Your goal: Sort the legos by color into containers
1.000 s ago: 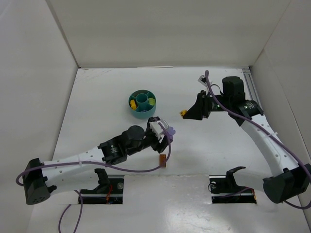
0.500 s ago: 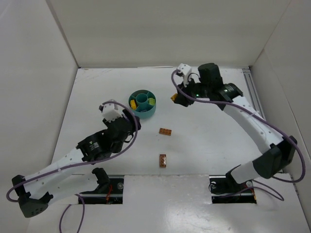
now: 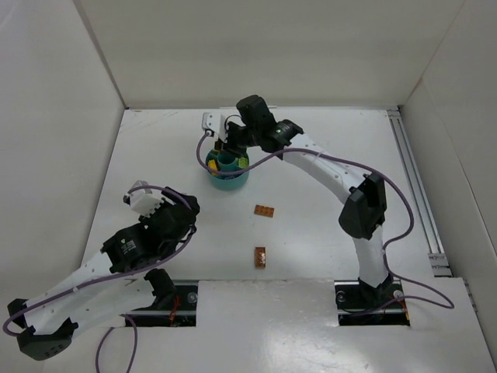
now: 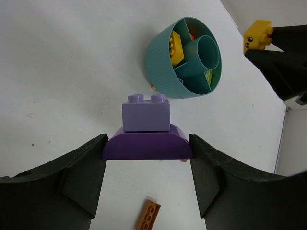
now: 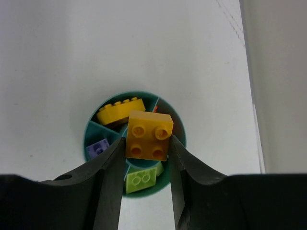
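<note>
In the left wrist view, my left gripper (image 4: 147,142) is shut on a dark purple curved lego (image 4: 147,146) with a lavender brick (image 4: 146,113) stacked on it. It is held above the table short of the teal dish (image 4: 163,72). From above, the left gripper (image 3: 185,206) is down-left of the dish (image 3: 230,183). My right gripper (image 5: 147,141) is shut on a yellow two-by-two lego (image 5: 148,135) straight above the dish (image 5: 91,125). The dish's sections hold a yellow brick (image 5: 120,110), a purple brick (image 5: 98,148) and a lime brick (image 5: 140,179).
An orange lego (image 3: 265,210) and a brown lego (image 3: 260,256) lie on the white table right of the left arm. White walls close in the table on the left, back and right.
The right arm swung left across the table with the yellow lego and now hangs over the dish. The left arm pulled back to the left with the purple lego, uncovering the orange brick.
</note>
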{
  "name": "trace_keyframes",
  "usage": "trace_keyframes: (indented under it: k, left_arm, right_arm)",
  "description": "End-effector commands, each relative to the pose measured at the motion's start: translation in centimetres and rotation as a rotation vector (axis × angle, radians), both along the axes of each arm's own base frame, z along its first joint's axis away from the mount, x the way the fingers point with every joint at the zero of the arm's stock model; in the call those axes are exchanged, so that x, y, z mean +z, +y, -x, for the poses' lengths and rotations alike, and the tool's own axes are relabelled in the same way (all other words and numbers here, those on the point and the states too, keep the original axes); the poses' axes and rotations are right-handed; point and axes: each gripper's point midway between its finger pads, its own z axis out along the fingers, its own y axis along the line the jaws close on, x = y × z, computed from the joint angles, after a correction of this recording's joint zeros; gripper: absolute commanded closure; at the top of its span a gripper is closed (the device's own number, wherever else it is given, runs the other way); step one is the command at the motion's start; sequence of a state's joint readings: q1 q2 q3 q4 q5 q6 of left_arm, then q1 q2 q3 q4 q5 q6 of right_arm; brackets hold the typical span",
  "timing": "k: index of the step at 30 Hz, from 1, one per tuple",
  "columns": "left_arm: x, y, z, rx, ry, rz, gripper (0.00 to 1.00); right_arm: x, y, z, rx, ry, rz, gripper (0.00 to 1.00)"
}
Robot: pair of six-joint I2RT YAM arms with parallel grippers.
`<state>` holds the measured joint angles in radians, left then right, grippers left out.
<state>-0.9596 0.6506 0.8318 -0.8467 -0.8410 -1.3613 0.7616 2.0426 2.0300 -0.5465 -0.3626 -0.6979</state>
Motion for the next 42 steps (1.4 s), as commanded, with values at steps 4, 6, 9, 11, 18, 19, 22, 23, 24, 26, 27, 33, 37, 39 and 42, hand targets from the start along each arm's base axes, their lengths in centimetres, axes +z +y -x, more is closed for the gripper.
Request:
trace_keyframes:
  k: [4, 6, 9, 11, 18, 19, 22, 23, 24, 26, 27, 33, 37, 39, 42]
  left_arm:
    - [-0.5, 1.5, 0.4, 0.055, -0.002, 0.009, 0.68]
    - [-0.8, 1.4, 0.5, 0.038, 0.011, -0.015, 0.69]
    - [-0.6, 1.0, 0.2, 0.028, 0.006, -0.024, 0.69]
    - [-0.8, 0.9, 0.2, 0.027, 0.011, -0.032, 0.69]
    - [-0.6, 1.4, 0.2, 0.036, 0.006, -0.055, 0.69]
    - [-0.4, 1.5, 0.3, 0.036, 0.001, -0.048, 0.70]
    - [-0.3, 1.6, 0.3, 0.036, -0.005, -0.039, 0.70]
    - [-0.3, 1.6, 0.3, 0.036, -0.005, -0.039, 0.70]
    - [-0.3, 1.6, 0.3, 0.036, -0.005, -0.039, 0.70]
    - [-0.2, 1.8, 0.5, 0.036, -0.005, -0.039, 0.70]
    - [-0.2, 1.8, 0.5, 0.036, -0.005, -0.039, 0.70]
    - [-0.3, 2.0, 0.5, 0.047, -0.007, -0.041, 0.72]
    - [-0.3, 2.0, 0.5, 0.047, -0.007, -0.041, 0.72]
    - [-0.4, 2.1, 0.6, 0.047, -0.001, -0.048, 0.72]
    - [-0.4, 2.1, 0.6, 0.047, -0.001, -0.048, 0.72]
  right_arm:
    - [1.1, 4.2, -1.5, 0.162, -0.174, -0.026, 0.99]
    - [-0.5, 5.0, -1.9, 0.164, -0.171, 0.000, 0.99]
    - [-1.7, 5.8, -2.5, 0.162, -0.187, 0.022, 0.96]
    - [-2.8, 5.9, -2.7, 0.172, -0.184, 0.042, 0.95]
    - [-6.7, 5.9, -3.6, 0.180, -0.166, 0.128, 0.94]
    - [-6.6, 5.9, -3.6, 0.170, -0.187, 0.150, 0.94]
    - [-6.6, 5.6, -4.0, 0.154, -0.205, 0.167, 0.92]
    - [-6.7, 5.4, -4.1, 0.153, -0.211, 0.183, 0.91]
    - [-6.7, 5.3, -4.2, 0.145, -0.214, 0.188, 0.91]
    - [-7.5, 5.2, -4.2, 0.155, -0.208, 0.206, 0.89]
    - [-7.5, 5.3, -4.0, 0.165, -0.204, 0.200, 0.89]
    - [-7.9, 5.2, -3.9, 0.171, -0.204, 0.209, 0.79]
    - [-8.3, 5.2, -3.7, 0.179, -0.194, 0.210, 0.73]
    - [-7.7, 5.2, -3.7, 0.178, -0.201, 0.204, 0.70]
    - [-6.9, 5.2, -3.7, 0.181, -0.217, 0.199, 0.64]
